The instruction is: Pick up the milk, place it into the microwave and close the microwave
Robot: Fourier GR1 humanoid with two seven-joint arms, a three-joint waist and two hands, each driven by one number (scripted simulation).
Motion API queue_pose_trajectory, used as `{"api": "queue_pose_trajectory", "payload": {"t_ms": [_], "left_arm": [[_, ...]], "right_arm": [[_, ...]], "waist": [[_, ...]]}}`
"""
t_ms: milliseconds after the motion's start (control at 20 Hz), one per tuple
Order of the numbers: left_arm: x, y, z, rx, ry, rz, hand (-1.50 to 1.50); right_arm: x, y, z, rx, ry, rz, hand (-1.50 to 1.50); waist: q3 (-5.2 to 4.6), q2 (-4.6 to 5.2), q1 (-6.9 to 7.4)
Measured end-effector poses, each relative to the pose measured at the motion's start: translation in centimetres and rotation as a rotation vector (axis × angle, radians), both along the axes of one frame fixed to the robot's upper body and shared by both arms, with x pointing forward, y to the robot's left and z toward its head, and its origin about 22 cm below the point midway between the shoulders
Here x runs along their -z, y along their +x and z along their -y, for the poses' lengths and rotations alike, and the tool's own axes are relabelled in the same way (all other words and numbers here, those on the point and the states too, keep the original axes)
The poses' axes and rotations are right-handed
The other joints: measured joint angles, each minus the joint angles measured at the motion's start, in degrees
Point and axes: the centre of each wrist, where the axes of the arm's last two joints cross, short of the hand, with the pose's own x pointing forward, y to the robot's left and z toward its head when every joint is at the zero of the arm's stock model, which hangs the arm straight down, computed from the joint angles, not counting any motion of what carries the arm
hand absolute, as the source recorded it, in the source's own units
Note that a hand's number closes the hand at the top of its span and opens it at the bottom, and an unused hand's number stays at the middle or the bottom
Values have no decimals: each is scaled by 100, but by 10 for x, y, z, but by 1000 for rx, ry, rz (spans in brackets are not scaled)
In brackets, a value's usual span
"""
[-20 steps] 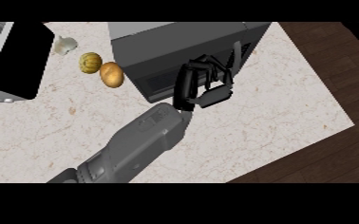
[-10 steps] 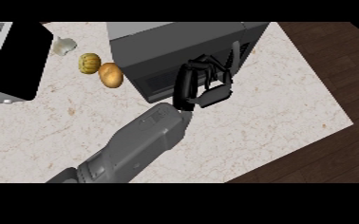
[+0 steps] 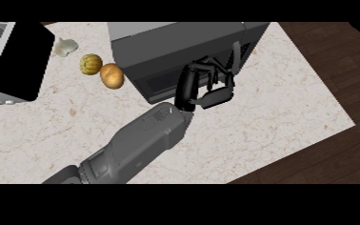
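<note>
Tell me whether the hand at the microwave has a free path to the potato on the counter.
Probably not. The hand is at the microwave's front, and the potato lies on open counter just left of the microwave, beside a small green item. The microwave's front left corner stands between them.

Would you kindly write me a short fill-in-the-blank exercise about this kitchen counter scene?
1. The black hand is at the front of the grey box-shaped ___.
2. In the head view, the golden-brown oval vegetable lies on the speckled counter to the ___ of that appliance.
3. Only ___ grey forearm is visible.
Missing words: microwave; left; one.
</note>
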Motion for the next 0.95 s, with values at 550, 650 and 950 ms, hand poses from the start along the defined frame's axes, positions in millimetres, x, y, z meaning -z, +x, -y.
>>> {"api": "queue_pose_trajectory", "payload": {"t_ms": [550, 650, 950], "left_arm": [[-2, -2, 8, 16, 62, -52, 150], [-2, -3, 9, 23, 55, -67, 150], [-1, -5, 10, 48, 35, -97, -150]], "right_arm": [[-9, -5, 4, -30, -3, 8, -150], [-11, -7, 7, -25, 0, 9, -150], [-12, -14, 16, -17, -3, 0, -150]], "waist": [[-28, -42, 167], [-35, -51, 215], [-50, -85, 313]]}}
